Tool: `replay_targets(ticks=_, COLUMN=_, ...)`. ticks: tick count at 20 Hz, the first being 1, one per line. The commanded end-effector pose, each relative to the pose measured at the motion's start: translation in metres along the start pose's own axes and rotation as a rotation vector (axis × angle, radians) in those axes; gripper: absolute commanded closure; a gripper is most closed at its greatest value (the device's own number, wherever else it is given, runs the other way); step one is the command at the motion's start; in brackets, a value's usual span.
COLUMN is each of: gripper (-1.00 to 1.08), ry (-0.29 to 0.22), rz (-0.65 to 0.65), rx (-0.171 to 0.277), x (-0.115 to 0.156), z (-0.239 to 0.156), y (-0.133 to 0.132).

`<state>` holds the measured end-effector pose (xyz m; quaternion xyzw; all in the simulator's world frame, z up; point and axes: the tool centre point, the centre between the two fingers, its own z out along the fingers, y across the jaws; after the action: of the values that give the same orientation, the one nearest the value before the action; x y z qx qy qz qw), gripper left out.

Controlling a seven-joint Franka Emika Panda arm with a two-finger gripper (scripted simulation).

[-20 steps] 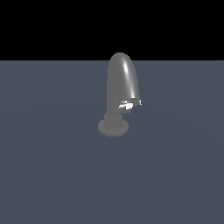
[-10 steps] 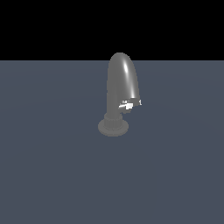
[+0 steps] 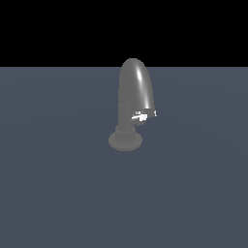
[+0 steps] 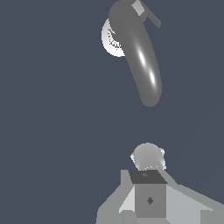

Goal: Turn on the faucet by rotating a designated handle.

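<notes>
**Faucet not touched yet; the turn is all still to do**

I see the faucet (image 3: 131, 104) standing near the middle of the flat grey floor (image 3: 53, 193); in the exterior view its round ribbed base sits at about 6 o'clock under the dark arched body, and the spout end bends over toward 4 o'clock; right under that end is the handle (image 3: 143, 116), a tiny pale bit, just beside the neck of the faucet.

My arm does not show in the exterior view at all; in the wrist view I look down on the faucet (image 4: 139, 57) from above, and it is well apart from me; a small grey tab pokes out near its base, but I cannot tell if that is the handle.

My gripper (image 4: 148, 159) shows only as grey blocks and a pale round lump; I cannot tell if it is open or closed; it holds nothing that I can see.

So I think nothing is done; I must go to the handle, catch or push it, and then turn it.
</notes>
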<state>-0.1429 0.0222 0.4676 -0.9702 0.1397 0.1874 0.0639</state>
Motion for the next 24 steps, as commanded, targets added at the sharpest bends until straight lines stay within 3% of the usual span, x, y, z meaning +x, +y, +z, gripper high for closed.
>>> replay_targets(ticks=1, gripper=1.08, ry=-0.042, rz=0.035, rx=0.013, x=0.013, z=-0.001, y=-0.003)
replay_targets(ticks=24, gripper=1.08, ry=-0.441, rz=0.362, rx=0.141, x=0.136, z=0.015, y=-0.006)
